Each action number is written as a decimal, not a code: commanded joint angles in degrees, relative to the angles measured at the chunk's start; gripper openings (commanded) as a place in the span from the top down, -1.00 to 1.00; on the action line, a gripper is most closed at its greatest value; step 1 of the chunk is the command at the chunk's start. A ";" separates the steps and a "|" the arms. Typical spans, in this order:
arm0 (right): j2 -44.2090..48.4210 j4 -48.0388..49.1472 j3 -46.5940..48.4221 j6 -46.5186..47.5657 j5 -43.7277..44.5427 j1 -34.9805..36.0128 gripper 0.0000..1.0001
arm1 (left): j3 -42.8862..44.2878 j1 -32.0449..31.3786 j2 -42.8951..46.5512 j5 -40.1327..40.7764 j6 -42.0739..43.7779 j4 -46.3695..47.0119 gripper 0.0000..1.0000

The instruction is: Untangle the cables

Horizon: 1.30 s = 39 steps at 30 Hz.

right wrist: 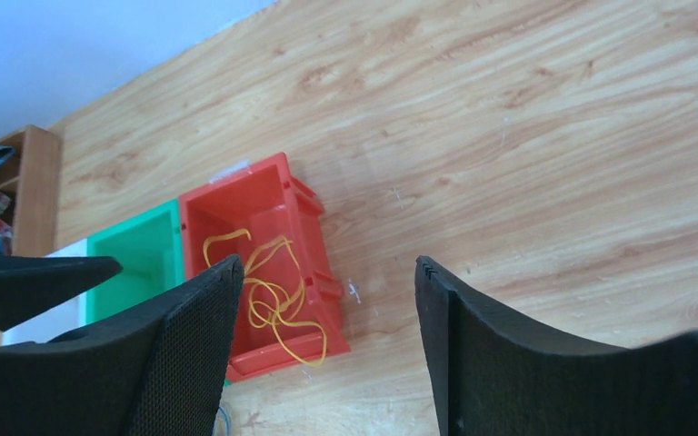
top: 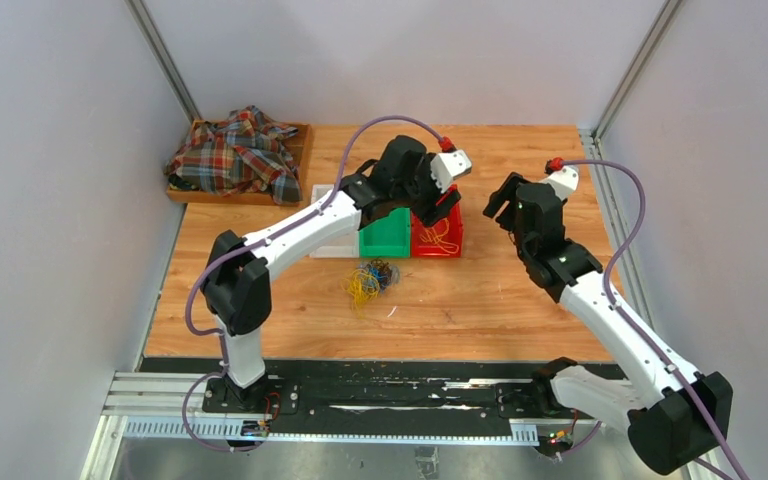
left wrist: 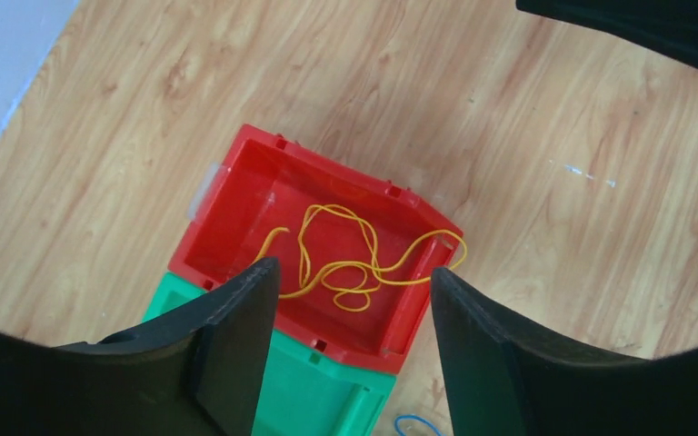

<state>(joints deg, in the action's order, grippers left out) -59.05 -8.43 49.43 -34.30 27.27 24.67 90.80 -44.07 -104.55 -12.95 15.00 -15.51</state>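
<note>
Snapshot from the cable sorting run: the left gripper [left wrist: 353, 271] hung right above the red bin [left wrist: 327, 168] with its fingers spread wide and nothing between them. One yellow cable [left wrist: 363, 263] lay loose in the bottom of that bin, with a bit of it riding up onto the rim on one side. The green bin [top: 388, 238] next door looked bare. The rest of the cables were a yellow, blue and black tangle [top: 370, 280] on the desk [top: 500, 300] just in front of the bins, with a blue loop [left wrist: 415, 425] at its edge. The right gripper [right wrist: 327, 263] hovered over bare desk to the right of the red bin, fingers also wide and holding nothing. My read was that the yellow drop was done and the next grab was due. If I were driving, I'd lift the left arm straight up first so a finger didn't catch the strand on the rim and drag it back out. Then I'd go for a loop poking out at the pile's edge, pinch just that one strand, and pull slowly. The right arm could pin the clump so the whole thing didn't come along.
</note>
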 commanded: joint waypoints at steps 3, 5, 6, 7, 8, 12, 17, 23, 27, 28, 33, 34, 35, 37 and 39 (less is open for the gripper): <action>0.54 -1.24 3.23 2.41 -4.72 -1.13 -0.39 | 12.28 0.50 -0.93 0.85 3.02 -11.40 -0.49; 0.18 -0.62 2.58 2.78 -7.48 -1.05 -0.40 | 14.49 1.45 0.20 -0.53 5.48 -18.37 -0.57; -0.09 -0.18 2.07 2.76 -9.25 -0.96 -0.40 | 14.65 1.98 0.99 -0.82 6.65 -21.97 -0.59; -0.51 0.42 1.60 2.81 -10.98 -0.66 -0.40 | 13.95 2.57 2.00 -0.92 7.77 -25.44 -0.60; -1.11 0.80 1.21 2.86 -12.00 -0.01 -0.40 | 12.39 3.22 3.45 -0.71 8.02 -28.39 -0.61; -4.06 0.94 0.73 3.34 -12.65 4.09 -0.39 | -3.74 6.95 13.63 -5.58 12.33 -35.60 -0.60; -7.22 3.85 -0.48 5.44 -14.61 10.18 -0.30 | -21.59 8.21 25.52 -7.91 18.53 -37.25 -0.57; -8.42 6.56 -3.35 6.05 -15.66 15.28 -0.14 | -25.09 8.28 25.68 -8.07 14.36 -33.77 -0.38; -5.47 6.85 -6.16 5.89 -16.10 16.78 -0.04 | -26.21 9.38 22.86 -9.64 12.74 -30.05 -0.24; -4.55 5.94 -6.66 5.68 -16.04 16.77 -0.03 | -27.11 9.74 22.34 -10.26 13.13 -29.11 -0.21; -0.21 2.11 -9.15 4.33 -16.09 16.98 -0.01 | -33.16 14.23 21.07 -12.95 17.14 -24.62 -0.15; 0.34 1.69 -9.50 4.15 -16.43 17.11 -0.01 | -34.03 15.32 20.92 -13.97 18.80 -24.36 -0.15; 0.68 1.21 -9.70 4.01 -16.58 17.22 0.00 | -34.54 16.09 20.76 -14.94 21.36 -24.82 -0.15; 0.86 0.52 -9.83 3.86 -16.88 17.61 0.01 | -35.21 16.70 20.19 -15.86 25.94 -25.71 -0.18; 0.48 0.14 -9.64 3.78 -16.94 17.87 0.03 | -36.08 16.74 19.78 -15.79 26.72 -23.96 -0.18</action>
<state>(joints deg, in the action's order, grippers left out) -58.72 -5.87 40.53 -29.58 11.27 41.04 55.66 -27.64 -84.33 -25.32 35.48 -42.44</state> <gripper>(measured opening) 0.496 0.589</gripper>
